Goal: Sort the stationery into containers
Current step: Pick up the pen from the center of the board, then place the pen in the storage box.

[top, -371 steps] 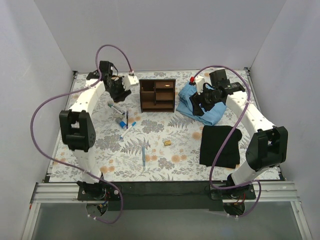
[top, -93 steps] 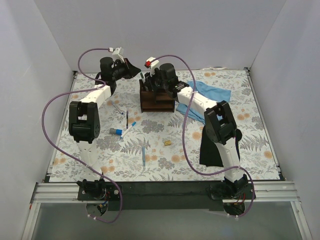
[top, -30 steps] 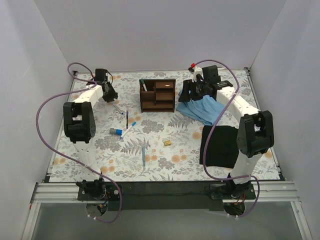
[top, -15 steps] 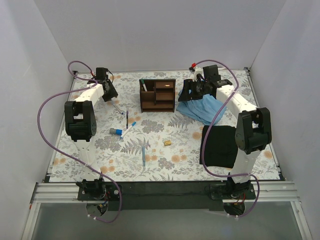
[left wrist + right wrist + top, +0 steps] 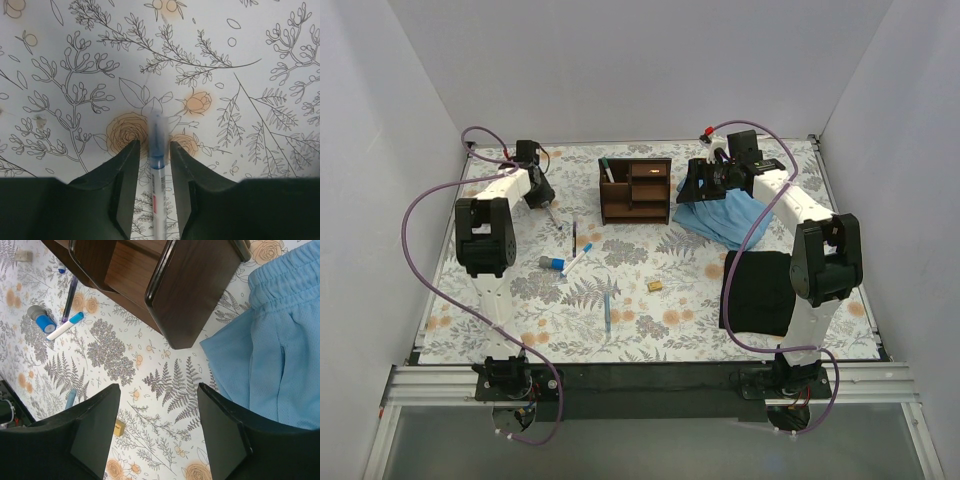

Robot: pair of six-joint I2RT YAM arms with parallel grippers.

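The dark brown organizer [image 5: 635,190] stands at the back centre, with one pen [image 5: 608,168] upright in its tall left slot. My left gripper [image 5: 536,190] is low over the table and slightly open. Its fingers straddle a white pen with a blue cap [image 5: 156,150], with small gaps on both sides. My right gripper [image 5: 705,180] is wide open and empty, hovering between the organizer [image 5: 190,290] and the light blue cloth [image 5: 270,355]. On the table lie a black pen [image 5: 574,237], a white-and-blue marker [image 5: 575,258], a blue-and-white cylinder [image 5: 552,263], a blue pen [image 5: 607,312] and a tan block [image 5: 656,285].
The light blue cloth [image 5: 725,215] lies right of the organizer, partly under my right gripper. A black cloth [image 5: 758,290] lies at the right front. White walls close in the floral table on three sides.
A pen now stands in the organizer's slot, which was empty in the earliest frame. Over the last second my left gripper moved down onto the blue-capped pen. The right gripper barely moved.
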